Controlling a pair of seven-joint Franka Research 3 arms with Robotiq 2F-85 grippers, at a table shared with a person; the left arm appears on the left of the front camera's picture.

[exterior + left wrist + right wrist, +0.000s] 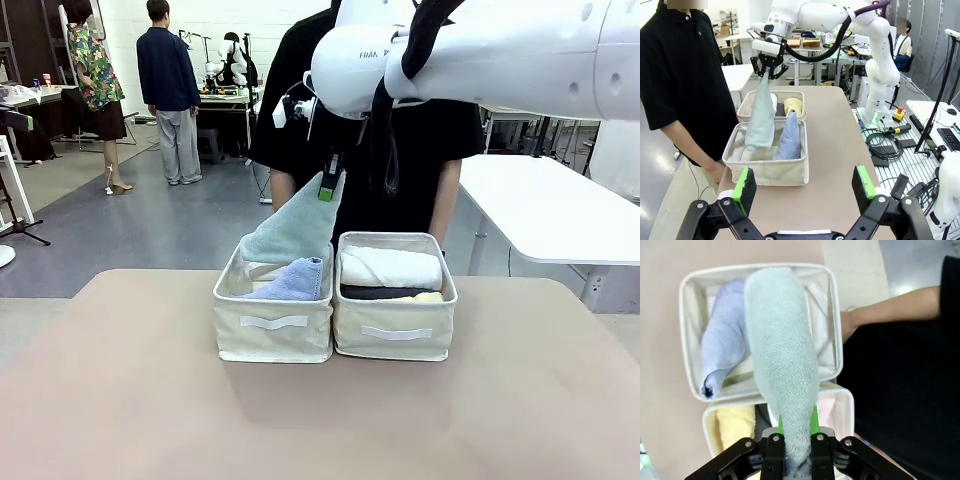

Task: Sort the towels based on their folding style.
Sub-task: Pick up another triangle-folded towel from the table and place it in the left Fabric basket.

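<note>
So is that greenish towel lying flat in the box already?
No, the right claw holds the pale teal towel by its tip, hanging into the left bin.

Right gripper [796, 440] jaws clamp pale teal towel [782, 365] above bin [687, 340] holding light blue towel [725, 335].

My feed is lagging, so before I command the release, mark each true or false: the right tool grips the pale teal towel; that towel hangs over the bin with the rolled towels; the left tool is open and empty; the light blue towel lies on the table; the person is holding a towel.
1. The right tool grips the pale teal cone-folded terry towel by its tip: true.
2. It hangs over the bin of rolled towels: false. It hangs into the left beige fabric bin, beside the light blue cone-folded towel.
3. The left tool is open and empty: true.
4. The light blue towel lies on the table: false, it stands in the left bin.
5. The person holds a towel: false, the visible hand is empty.
</note>
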